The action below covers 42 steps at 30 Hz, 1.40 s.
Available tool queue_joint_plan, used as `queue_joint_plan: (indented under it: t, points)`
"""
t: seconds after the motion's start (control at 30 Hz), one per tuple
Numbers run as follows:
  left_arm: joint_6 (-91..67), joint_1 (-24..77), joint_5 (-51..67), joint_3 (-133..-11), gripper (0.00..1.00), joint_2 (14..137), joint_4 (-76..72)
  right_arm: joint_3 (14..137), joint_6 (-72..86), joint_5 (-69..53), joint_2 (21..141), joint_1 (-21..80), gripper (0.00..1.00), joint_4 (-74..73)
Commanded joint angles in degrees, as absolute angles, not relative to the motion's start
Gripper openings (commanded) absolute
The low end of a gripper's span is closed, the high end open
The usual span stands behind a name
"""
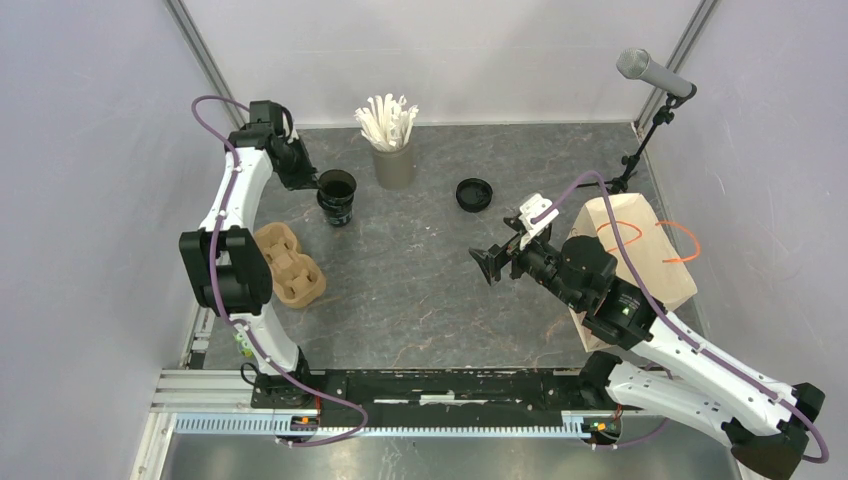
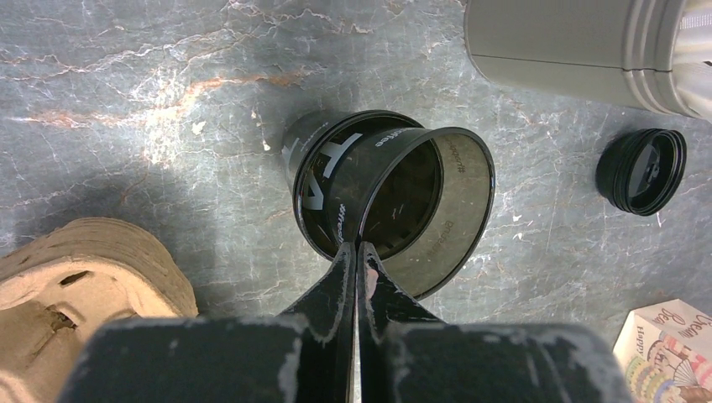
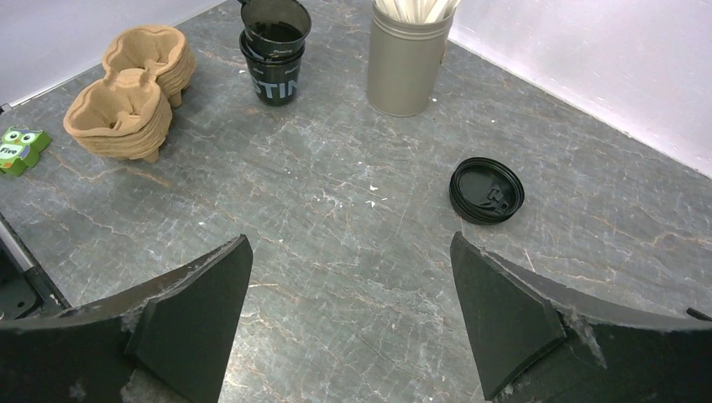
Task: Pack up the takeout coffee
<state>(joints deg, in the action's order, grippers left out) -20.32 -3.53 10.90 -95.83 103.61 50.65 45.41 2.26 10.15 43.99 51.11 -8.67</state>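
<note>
Right gripper hovers over the bare desk, jaws wide open with nothing between them; the right arm hides half of the paper bag. Mid-desk: the brown cup carriers are stacked on the left and a stack of black lids lies on the right. Far left: left gripper has its jaws closed on the rim of the top black cup, which is tilted with its base inside the lower cup, just left of the straw cup. Can't tell the stack count, and the print is partly hidden.
</note>
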Motion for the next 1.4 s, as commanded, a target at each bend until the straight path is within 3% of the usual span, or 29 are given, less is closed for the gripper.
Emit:
queue_joint_plan:
  t: [0.0,0.57,1.0,1.17,1.37]
  points:
    - [-22.2,-3.9,12.5,-98.4,0.03,99.6,49.4,45.2,2.5,10.7,43.7,51.2,0.95,-6.9]
    - [-22.7,-3.9,13.1,-99.1,0.02,94.0,49.5,45.4,3.3,10.0,43.7,51.3,0.96,-7.4]
    - [-23.8,-3.1,20.9,-94.4,0.03,85.2,49.5,45.8,3.6,9.5,43.6,51.2,0.95,-7.9]
    - [-22.9,3.0,21.7,-88.2,0.03,80.0,49.3,45.7,3.5,9.4,43.2,51.2,0.95,-8.8]
    - [-26.8,18.6,17.0,-77.8,0.03,75.1,43.8,45.4,3.1,10.5,41.7,51.2,0.95,-10.7]
